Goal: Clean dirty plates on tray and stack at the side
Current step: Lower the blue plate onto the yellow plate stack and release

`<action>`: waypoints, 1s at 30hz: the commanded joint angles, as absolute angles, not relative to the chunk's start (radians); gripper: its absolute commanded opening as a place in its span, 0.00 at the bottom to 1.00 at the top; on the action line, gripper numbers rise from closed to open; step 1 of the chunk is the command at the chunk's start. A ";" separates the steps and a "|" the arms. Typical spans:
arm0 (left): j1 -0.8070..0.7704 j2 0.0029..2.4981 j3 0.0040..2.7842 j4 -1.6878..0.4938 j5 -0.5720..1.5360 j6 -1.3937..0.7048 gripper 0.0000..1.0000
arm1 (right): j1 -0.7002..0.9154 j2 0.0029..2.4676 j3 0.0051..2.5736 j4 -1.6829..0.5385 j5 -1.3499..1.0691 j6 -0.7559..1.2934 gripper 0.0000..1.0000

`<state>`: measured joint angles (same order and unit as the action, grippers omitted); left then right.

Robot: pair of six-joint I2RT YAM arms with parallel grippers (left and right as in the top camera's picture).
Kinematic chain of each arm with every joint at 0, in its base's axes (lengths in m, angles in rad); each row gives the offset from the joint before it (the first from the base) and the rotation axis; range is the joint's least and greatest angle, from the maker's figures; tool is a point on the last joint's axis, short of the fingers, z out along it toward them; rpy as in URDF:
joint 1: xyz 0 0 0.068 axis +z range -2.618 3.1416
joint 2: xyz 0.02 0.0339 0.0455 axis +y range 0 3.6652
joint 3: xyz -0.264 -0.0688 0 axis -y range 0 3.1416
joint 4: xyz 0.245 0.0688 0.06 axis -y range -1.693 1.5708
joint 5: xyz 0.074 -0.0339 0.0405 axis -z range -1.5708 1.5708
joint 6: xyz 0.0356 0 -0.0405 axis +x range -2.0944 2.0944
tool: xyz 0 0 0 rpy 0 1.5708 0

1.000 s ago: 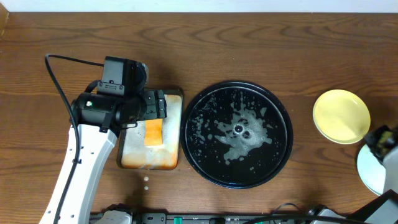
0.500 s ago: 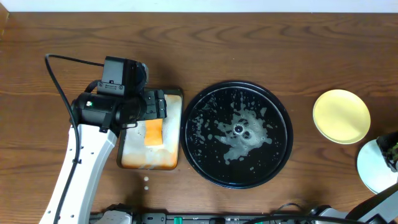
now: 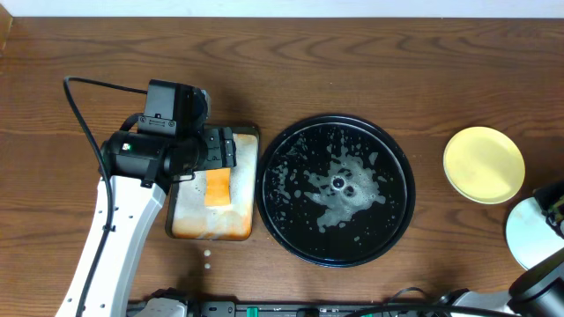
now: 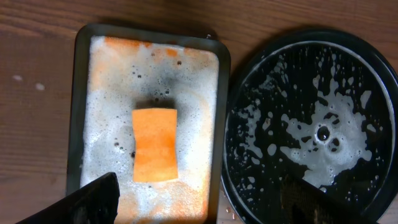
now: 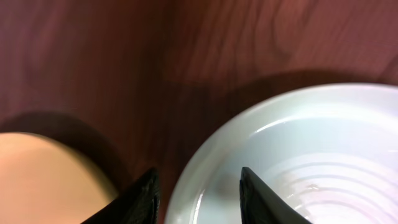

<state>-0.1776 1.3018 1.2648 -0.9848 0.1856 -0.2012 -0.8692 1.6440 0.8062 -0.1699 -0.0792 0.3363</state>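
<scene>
The black tray sits mid-table, wet with foam and water, and no plate lies on it. It also fills the right of the left wrist view as the tray. A pale yellow plate rests on the wood to its right. A pale mint plate lies just beyond at the frame edge. My right gripper hovers over that mint plate, open, one finger on either side of its rim with gaps showing. My left gripper stands wide open above the foamy pan, holding nothing.
A rectangular metal pan full of foam holds an orange sponge, close against the tray's left side. A black cable loops from the left arm. The yellow plate's edge shows left of my right fingers.
My right gripper has shifted slightly toward the right edge over the mint plate, which has stayed put. The left arm and sponge have not moved.
</scene>
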 commanded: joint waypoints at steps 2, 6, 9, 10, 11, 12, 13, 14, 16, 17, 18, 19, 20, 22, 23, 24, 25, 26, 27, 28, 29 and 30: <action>-0.177 1.301 1.265 -0.987 0.191 -0.187 0.84 | -0.871 1.685 0.817 -0.147 -0.048 0.321 0.37; -0.177 1.301 1.265 -0.986 0.191 -0.187 0.84 | -0.871 1.699 0.817 -0.138 0.022 0.321 0.23; -0.177 1.301 1.265 -0.987 0.191 -0.187 0.84 | -0.871 1.711 0.817 -0.138 0.094 0.321 0.16; -0.177 1.301 1.265 -0.987 0.191 -0.187 0.84 | -0.871 1.713 0.817 -0.138 0.099 0.321 0.15; -0.177 1.301 1.265 -0.987 0.191 -0.187 0.84 | -0.871 1.716 0.817 -0.138 0.105 0.321 0.14; -0.177 1.301 1.265 -0.987 0.191 -0.187 0.84 | -0.871 1.717 0.817 -0.138 0.105 0.321 0.12; -0.177 1.301 1.265 -0.986 0.191 -0.187 0.84 | -0.871 1.718 0.817 -0.138 0.104 0.321 0.09; -0.177 1.301 1.265 -0.987 0.191 -0.187 0.84 | -0.870 1.718 0.817 -0.138 0.101 0.321 0.07; -0.177 1.301 1.265 -0.987 0.191 -0.187 0.84 | -0.868 1.715 0.818 -0.136 0.100 0.321 0.03; -0.177 1.301 1.265 -0.987 0.191 -0.187 0.84 | -0.868 1.712 0.818 -0.137 0.100 0.321 0.01; -0.177 1.301 1.265 -0.987 0.191 -0.187 0.84 | -0.868 1.708 0.818 -0.138 0.099 0.321 0.01; -0.177 1.301 1.265 -0.987 0.191 -0.187 0.84 | -0.866 1.703 0.818 -0.138 0.096 0.322 0.01; -0.177 1.301 1.265 -0.987 0.191 -0.187 0.84 | -0.863 1.695 0.818 -0.138 0.089 0.322 0.01; -0.177 1.301 1.265 -0.987 0.191 -0.187 0.84 | -0.856 1.678 0.818 -0.137 0.068 0.323 0.01; -0.177 1.301 1.265 -0.987 0.191 -0.187 0.84 | -0.849 1.667 0.818 -0.138 0.066 0.334 0.01; -0.177 1.301 1.265 -0.987 0.191 -0.187 0.84 | -0.842 1.657 0.818 -0.139 0.065 0.337 0.01; -0.177 1.301 1.265 -0.987 0.191 -0.187 0.84 | -0.833 1.646 0.818 -0.139 0.061 0.337 0.01; -0.177 1.301 1.265 -0.987 0.191 -0.187 0.84 | -0.822 1.633 0.818 -0.139 0.056 0.337 0.01; -0.177 1.301 1.265 -0.987 0.191 -0.187 0.84 | -0.810 1.618 0.818 -0.138 0.051 0.337 0.01; -0.177 1.301 1.265 -0.987 0.191 -0.187 0.84 | -0.796 1.602 0.818 -0.137 0.050 0.337 0.01; -0.177 1.301 1.265 -0.986 0.191 -0.187 0.84 | -0.779 1.584 0.818 -0.135 0.050 0.337 0.01; -0.177 1.301 1.265 -0.987 0.191 -0.187 0.84 | -0.760 1.567 0.818 -0.134 0.047 0.337 0.01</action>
<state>-0.1776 1.3014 1.2648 -0.9848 0.1852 -0.2012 -0.8043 1.6276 0.8070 -0.1368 0.0631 0.3264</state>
